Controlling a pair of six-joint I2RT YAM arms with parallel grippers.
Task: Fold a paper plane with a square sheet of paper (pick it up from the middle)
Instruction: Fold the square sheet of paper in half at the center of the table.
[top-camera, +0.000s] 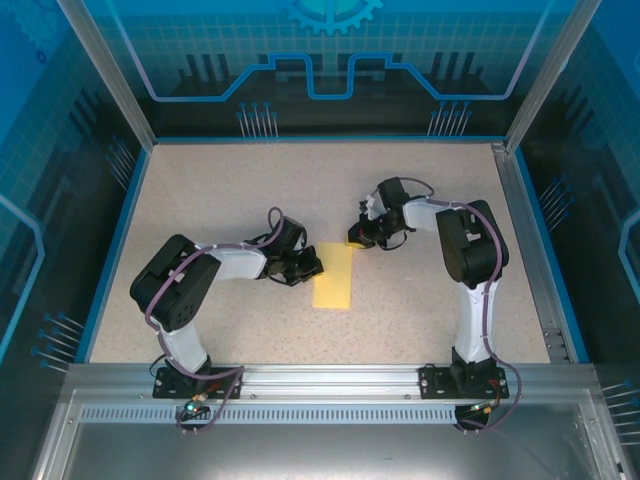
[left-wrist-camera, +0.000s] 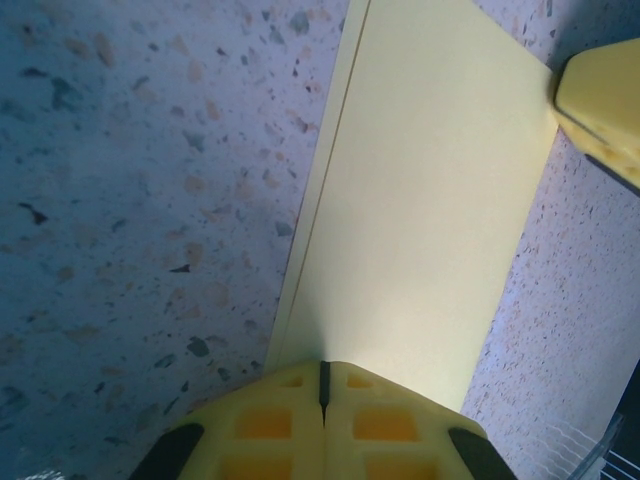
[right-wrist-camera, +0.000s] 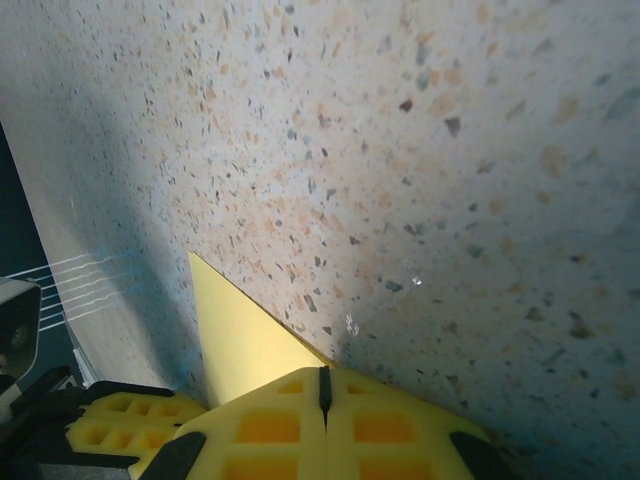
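The square sheet of paper (top-camera: 333, 277) lies on the table folded in half, a narrow yellow rectangle. In the left wrist view the paper (left-wrist-camera: 420, 200) shows two layers, their long edges slightly offset. My left gripper (top-camera: 313, 266) is shut, and its tips (left-wrist-camera: 323, 375) rest on the paper's left side. My right gripper (top-camera: 357, 238) is also shut and sits at the far right corner. In the right wrist view its tips (right-wrist-camera: 323, 380) touch the edge of the paper (right-wrist-camera: 235, 335) beside that pointed corner. Nothing is lifted.
The speckled tabletop (top-camera: 250, 190) is bounded by a blue rim and metal frame posts (top-camera: 520, 200). A finger of the right gripper (left-wrist-camera: 600, 100) shows at the left wrist view's upper right. The left gripper's fingers (right-wrist-camera: 120, 420) show low left in the right wrist view.
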